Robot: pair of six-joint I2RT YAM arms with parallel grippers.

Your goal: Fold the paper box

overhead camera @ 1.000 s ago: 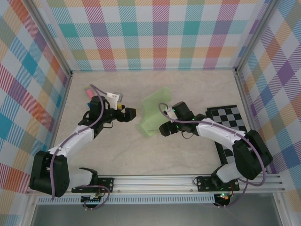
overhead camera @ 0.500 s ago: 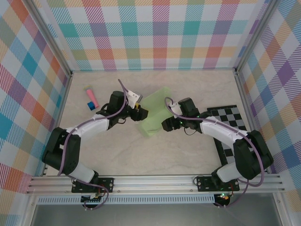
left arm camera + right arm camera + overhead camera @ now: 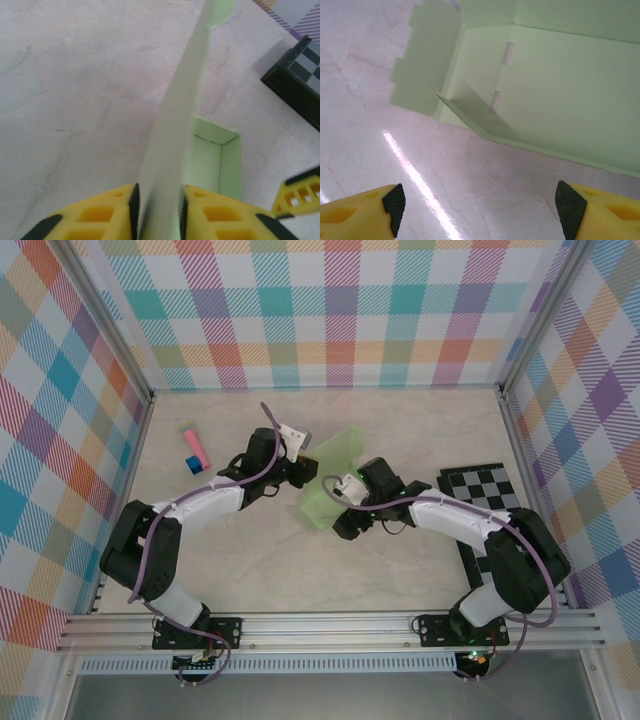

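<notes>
Left tool (image 3: 158,210) tight, right tool (image 3: 482,205) wide.

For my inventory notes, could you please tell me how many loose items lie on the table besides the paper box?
2: a pink-and-blue stick toward the far left, and a checkered board at the right edge, both apart from the paper box. Others may be hidden.

Plaid walls (image 3: 340,310) enclose marbled table (image 3: 250,570) (glossy).

Bright, even lighting; soft shadows.
A glare streak is seen on the table (image 3: 421,194) in the right wrist view; the paper box (image 3: 172,140) is blurred at the left wrist lens.
</notes>
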